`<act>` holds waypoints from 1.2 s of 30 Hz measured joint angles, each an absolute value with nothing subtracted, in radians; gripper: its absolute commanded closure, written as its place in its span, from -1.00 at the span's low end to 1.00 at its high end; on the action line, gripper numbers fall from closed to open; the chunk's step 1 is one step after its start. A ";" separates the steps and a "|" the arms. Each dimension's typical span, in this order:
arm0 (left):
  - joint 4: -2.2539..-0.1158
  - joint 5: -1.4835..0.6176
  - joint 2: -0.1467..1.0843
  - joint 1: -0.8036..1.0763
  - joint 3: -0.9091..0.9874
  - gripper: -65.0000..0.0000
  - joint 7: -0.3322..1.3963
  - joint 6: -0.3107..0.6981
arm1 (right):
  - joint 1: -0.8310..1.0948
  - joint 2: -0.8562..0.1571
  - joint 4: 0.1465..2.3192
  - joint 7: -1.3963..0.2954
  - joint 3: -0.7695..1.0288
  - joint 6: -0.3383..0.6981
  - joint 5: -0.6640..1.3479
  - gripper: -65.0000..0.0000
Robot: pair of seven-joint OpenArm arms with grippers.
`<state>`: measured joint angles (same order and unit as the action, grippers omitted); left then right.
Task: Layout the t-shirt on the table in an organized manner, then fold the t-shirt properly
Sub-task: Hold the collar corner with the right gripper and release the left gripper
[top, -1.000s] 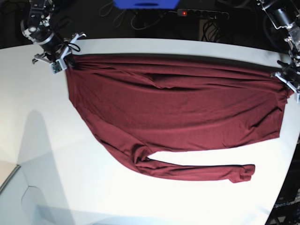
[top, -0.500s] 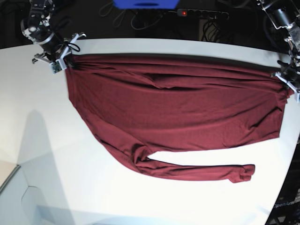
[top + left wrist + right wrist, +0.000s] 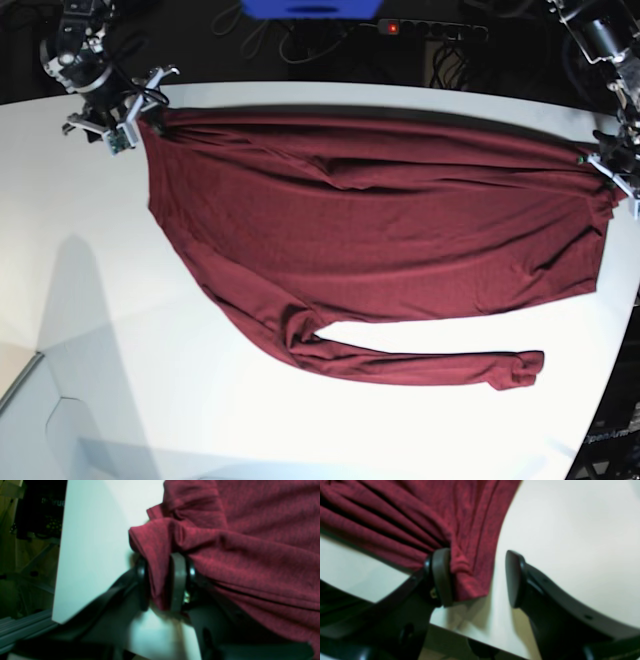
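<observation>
The base view looks down from high up on the whole white desk [image 3: 120, 330]. Each wrist view sits very close behind its own claw, low by the desk edge. All three show the red t-shirt [image 3: 380, 230].

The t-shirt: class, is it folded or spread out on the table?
Spread out: the t-shirt lies open across the table, one sleeve trailing, no folds made.

The table [image 3: 120, 330] shines bright white from light above, and the back of the room is dark. A soft gray shadow lies on its left side. The edges curve. Both wrist views are blurry and dim, one greenish.
</observation>
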<state>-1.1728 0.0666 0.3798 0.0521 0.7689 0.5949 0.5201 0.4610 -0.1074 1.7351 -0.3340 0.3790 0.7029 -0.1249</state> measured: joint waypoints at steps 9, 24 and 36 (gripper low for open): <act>-1.174 0.074 0.385 0.052 0.773 -0.32 0.595 0.505 | 0.457 -0.107 1.759 -0.337 0.379 0.703 -0.124 0.01; -1.332 -0.096 0.379 0.088 0.888 -0.52 0.632 0.510 | 0.437 -0.107 1.759 -0.338 0.379 0.703 -0.124 0.01; -1.250 -0.099 0.363 -0.125 0.906 -0.52 0.610 0.514 | 0.368 -0.105 1.760 -0.330 0.381 0.702 -0.117 0.01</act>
